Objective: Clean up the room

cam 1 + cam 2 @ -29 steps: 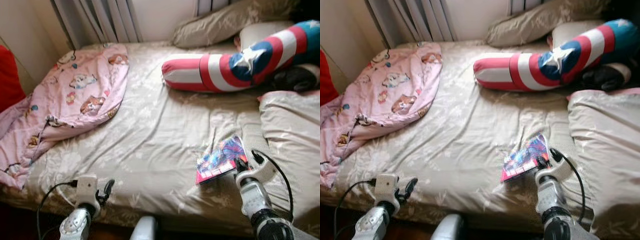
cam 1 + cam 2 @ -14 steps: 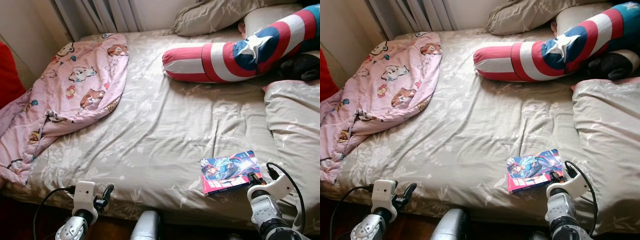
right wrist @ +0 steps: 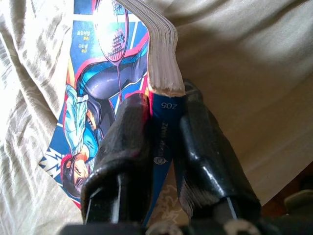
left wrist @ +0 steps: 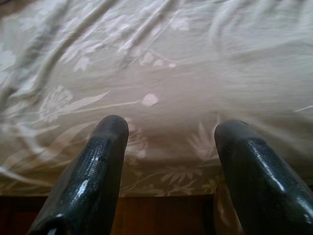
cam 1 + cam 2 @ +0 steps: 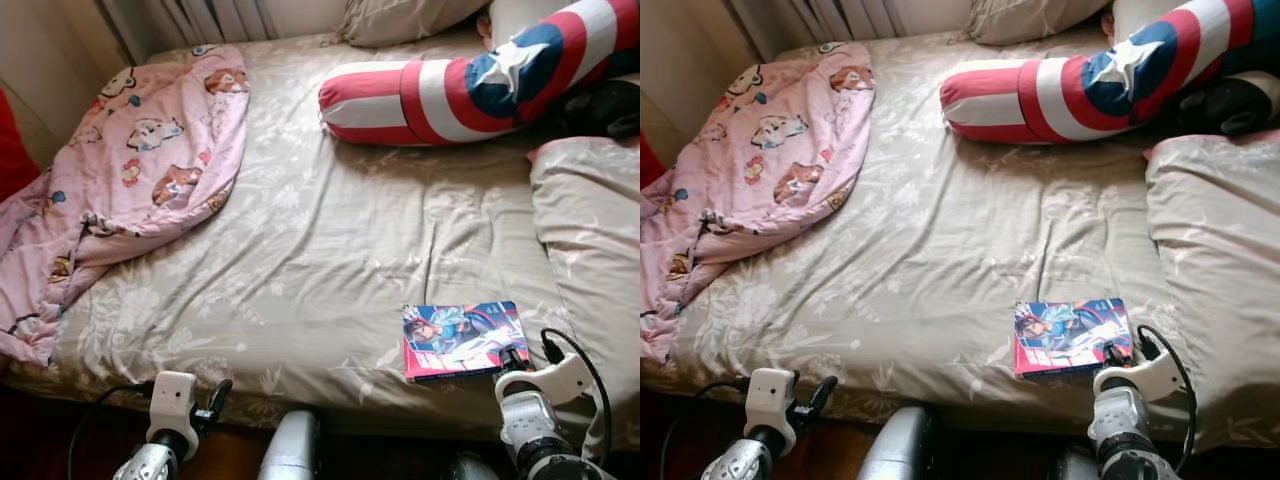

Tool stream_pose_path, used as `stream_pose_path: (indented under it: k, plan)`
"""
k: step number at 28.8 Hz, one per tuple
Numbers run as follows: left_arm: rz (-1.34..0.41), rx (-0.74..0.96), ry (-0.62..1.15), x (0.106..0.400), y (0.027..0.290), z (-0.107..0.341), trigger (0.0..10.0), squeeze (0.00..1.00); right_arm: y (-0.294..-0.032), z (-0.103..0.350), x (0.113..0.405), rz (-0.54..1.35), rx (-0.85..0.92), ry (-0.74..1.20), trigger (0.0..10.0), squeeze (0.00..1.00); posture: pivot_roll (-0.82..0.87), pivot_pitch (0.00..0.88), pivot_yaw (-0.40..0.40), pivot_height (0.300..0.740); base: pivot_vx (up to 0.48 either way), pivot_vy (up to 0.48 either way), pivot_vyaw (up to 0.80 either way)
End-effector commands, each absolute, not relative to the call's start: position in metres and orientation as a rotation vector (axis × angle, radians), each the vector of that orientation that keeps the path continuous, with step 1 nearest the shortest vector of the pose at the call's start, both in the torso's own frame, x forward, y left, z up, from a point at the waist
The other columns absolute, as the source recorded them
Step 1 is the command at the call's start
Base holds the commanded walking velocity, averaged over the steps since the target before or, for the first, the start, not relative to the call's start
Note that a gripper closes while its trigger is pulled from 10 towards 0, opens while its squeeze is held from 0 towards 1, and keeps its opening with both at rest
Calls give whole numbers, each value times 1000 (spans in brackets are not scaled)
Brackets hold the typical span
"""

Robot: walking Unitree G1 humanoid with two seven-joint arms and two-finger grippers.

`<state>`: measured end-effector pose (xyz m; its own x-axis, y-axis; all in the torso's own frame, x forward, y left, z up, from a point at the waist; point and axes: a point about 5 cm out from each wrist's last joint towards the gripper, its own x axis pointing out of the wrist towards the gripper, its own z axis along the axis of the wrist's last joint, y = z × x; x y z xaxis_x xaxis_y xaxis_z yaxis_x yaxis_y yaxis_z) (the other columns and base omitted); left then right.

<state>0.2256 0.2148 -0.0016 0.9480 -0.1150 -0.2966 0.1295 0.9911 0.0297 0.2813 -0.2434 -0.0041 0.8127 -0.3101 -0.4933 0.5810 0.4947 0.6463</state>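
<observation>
A colourful comic book (image 5: 462, 340) is held just above the beige bed sheet (image 5: 320, 250), close to the bed's front edge on the right. My right gripper (image 5: 512, 358) is at the book's near right corner. In the right wrist view the two black fingers (image 3: 129, 127) are shut on the comic book (image 3: 93, 98) at its spine corner, and the pages fan out above them. My left gripper (image 5: 215, 395) hangs low in front of the bed's front edge on the left. Its fingers (image 4: 105, 147) are spread apart with nothing between them.
A pink cartoon blanket (image 5: 140, 170) is heaped on the bed's left side and spills over the edge. A red, white and blue star bolster (image 5: 470, 85) lies across the back. A beige pillow (image 5: 590, 230) fills the right side, with a dark bundle (image 5: 605, 105) behind it.
The book was tilted up off the sheet a second ago; now it is lower and nearer the front edge, still pinched by my right gripper. The camera has tilted down.
</observation>
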Motion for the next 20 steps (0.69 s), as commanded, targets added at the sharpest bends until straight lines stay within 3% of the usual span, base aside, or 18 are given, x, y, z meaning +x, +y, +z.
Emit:
stream_pose_path:
  k: [1, 4, 5, 6, 7, 8, 9, 10, 17, 18, 19, 20]
  plan:
    - [-128, 53, 339, 218, 218, -7, 10000, 0, -233, -15, 274, -547, 893, 410, 10000, 0, 307, 242, 172, 647, 0, 0, 0]
    - [-133, 55, 346, 219, 217, -7, 10000, 0, -235, -14, 275, -556, 867, 431, 10000, 24, 304, 243, 175, 647, 0, 0, 0]
    - [-134, 55, 350, 219, 217, -7, 10000, 0, -236, -13, 277, -559, 856, 432, 10000, 173, 299, 241, 175, 647, 0, 0, 0]
    - [-134, 55, 350, 219, 217, -7, 10000, 0, -236, -13, 277, -559, 856, 432, 10000, 173, 299, 241, 175, 647, 0, 0, 0]
    - [-135, 56, 352, 219, 217, -7, 10000, 0, -237, -11, 279, -557, 854, 425, 10000, 235, 296, 238, 173, 647, 0, 0, 0]
    - [-136, 55, 352, 220, 217, -7, 10000, 0, -237, -9, 280, -556, 852, 423, 10000, 533, 297, 237, 172, 647, 0, 0, 0]
    - [-136, 55, 352, 220, 217, -7, 10000, 0, -237, -9, 280, -556, 852, 423, 10000, 533, 297, 237, 172, 647, 0, 0, 0]
    - [-137, 56, 354, 220, 217, -7, 10000, 0, -237, -8, 282, -554, 848, 420, 10000, 729, 299, 234, 171, 647, 0, 0, 0]
    - [-140, 56, 360, 224, 216, -6, 10000, 0, -241, -8, 280, -585, 843, 425, 10000, 694, 296, 225, 173, 647, 0, 0, 0]
    - [-140, 56, 361, 224, 216, -6, 10000, 0, -241, -9, 279, -592, 841, 430, 10000, 659, 296, 221, 173, 647, 0, 0, 0]
    - [-140, 56, 362, 225, 216, -6, 10000, 0, -242, -10, 277, -602, 838, 436, 10000, 541, 297, 220, 172, 647, 0, 0, 0]
    - [-140, 56, 362, 225, 216, -6, 10000, 0, -242, -11, 277, -604, 837, 438, 10000, 541, 298, 219, 172, 647, 0, 0, 0]
